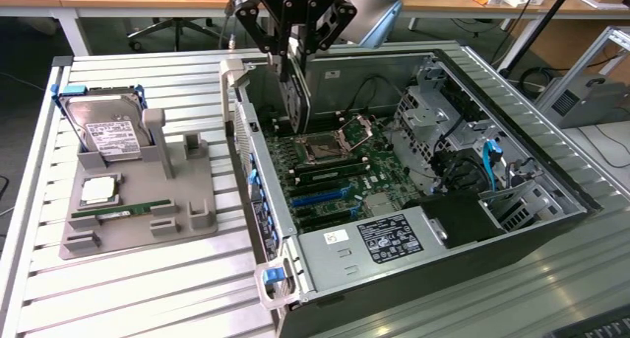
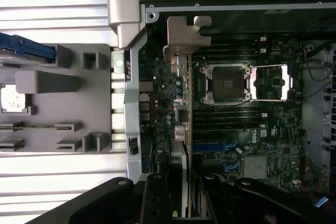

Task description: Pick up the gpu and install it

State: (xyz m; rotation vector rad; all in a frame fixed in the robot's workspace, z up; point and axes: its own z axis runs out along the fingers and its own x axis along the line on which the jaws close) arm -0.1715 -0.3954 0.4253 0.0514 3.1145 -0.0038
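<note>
Our pincer (image 1: 293,49) clamps the gpu (image 1: 293,102) by its upper edge, jaws partly closed on the thin card. We see the card hanging straight below the fingers, long axis roughly level, inside the open computer case (image 1: 239,124) just above the motherboard (image 1: 340,179).

Greys, greens and touches of blue

The table (image 1: 147,294) is pale grey, patterned with parallel ribs. The holder (image 1: 138,235) is plain grey, the memory stick (image 1: 123,211) green, the hard drive (image 1: 108,135) silver with a white label and blue frame. The computer case (image 1: 330,264) is silver and black, its circuit board (image 1: 325,176) dark green with blue slots (image 1: 317,198). The gripper (image 1: 293,57) is black, the graphics card (image 1: 293,105) dark with a silver bracket.
</note>
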